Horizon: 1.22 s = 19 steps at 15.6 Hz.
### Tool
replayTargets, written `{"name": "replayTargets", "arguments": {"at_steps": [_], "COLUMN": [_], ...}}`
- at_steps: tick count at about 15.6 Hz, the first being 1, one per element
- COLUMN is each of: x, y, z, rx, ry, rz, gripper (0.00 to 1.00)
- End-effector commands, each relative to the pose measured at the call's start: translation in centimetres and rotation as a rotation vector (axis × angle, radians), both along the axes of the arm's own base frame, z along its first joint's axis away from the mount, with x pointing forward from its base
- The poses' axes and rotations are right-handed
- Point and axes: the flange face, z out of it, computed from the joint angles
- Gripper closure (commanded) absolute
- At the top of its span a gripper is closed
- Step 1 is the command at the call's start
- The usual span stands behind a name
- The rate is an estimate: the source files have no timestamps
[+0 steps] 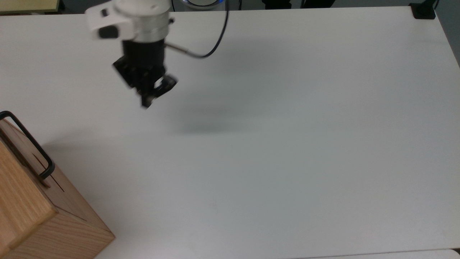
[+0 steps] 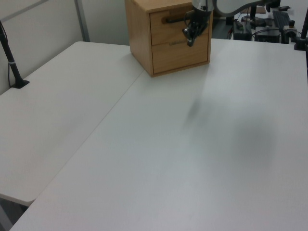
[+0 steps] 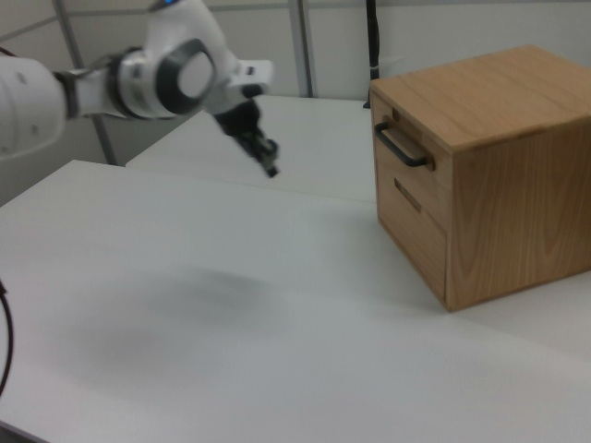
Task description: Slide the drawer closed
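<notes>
The drawer is the upper one in a pine cabinet, and its front sits flush with the casing. Its black bar handle sticks out at the top view's lower left, and the handle shows again on the cabinet's front in the right view. My gripper hangs shut and holding nothing above bare table, well to the upper right of the handle in the top view. In the left view the gripper hovers in front of the cabinet. In the right view the gripper is far left of the cabinet.
The white table stretches wide to the top view's right. A second drawer with a recessed grip sits below the first. A black post stands at the left view's left edge, and equipment crowds behind the cabinet.
</notes>
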Motion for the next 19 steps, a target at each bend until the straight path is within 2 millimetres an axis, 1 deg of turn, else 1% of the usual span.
{"name": "replayTargets", "arguments": {"at_steps": [1,3,4,5,6,7,8,9,10,11,12,17,18,19], "x": [-5.8,-7.6,-8.5,-9.2,-9.8,-10.3,-10.5,-10.5,-10.6,-10.6,-10.5,-10.9,-10.9,-10.9], "y": [3.8,4.3,4.5,4.7,5.1,5.5,5.6,5.5,5.4,5.2,5.1,5.0,5.0,4.9], "z": [2.2,3.6,3.9,4.3,4.3,4.5,4.4,4.5,4.6,4.7,4.8,4.4,4.5,5.1], "rx": [0.034,0.068,0.088,0.097,0.095,0.093,0.092,0.09,0.082,0.079,0.076,0.045,0.045,0.046], "ry": [0.165,0.223,0.247,0.259,0.28,0.293,0.302,0.307,0.308,0.305,0.303,0.351,0.352,0.347], "rz": [0.13,0.203,0.239,0.276,0.31,0.334,0.342,0.342,0.34,0.337,0.334,0.337,0.335,0.33], "gripper": [1.0,1.0,1.0,0.96,0.9,0.77,0.66,0.58,0.38,0.21,0.0,0.0,0.0,0.0]}}
